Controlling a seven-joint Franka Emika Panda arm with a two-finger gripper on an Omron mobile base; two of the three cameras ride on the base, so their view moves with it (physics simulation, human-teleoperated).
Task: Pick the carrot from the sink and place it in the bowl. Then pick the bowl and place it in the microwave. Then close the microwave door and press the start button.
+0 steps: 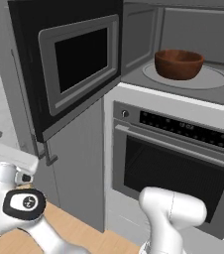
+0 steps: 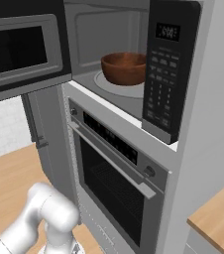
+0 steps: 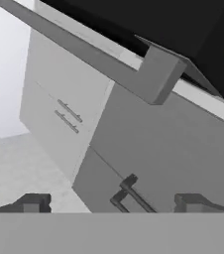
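Wooden bowl (image 1: 179, 64) sits on microwave (image 2: 169, 74) turntable. Microwave door (image 1: 69, 64) swung wide. Gripper (image 3: 111, 202) spread, holding nothing, low beneath door. Door likely rigid, light, swings easily: you push outer face near free edge, away from hinge.

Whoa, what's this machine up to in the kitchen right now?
The robot arm is partway through a microwave job. The wooden bowl already sits on the turntable inside the microwave, and the microwave door hangs wide open to the left. The gripper is open and empty, down below the door near a grey cabinet handle. Shutting the door and pressing start are not yet done. Whether the carrot is in the bowl cannot be seen from here.
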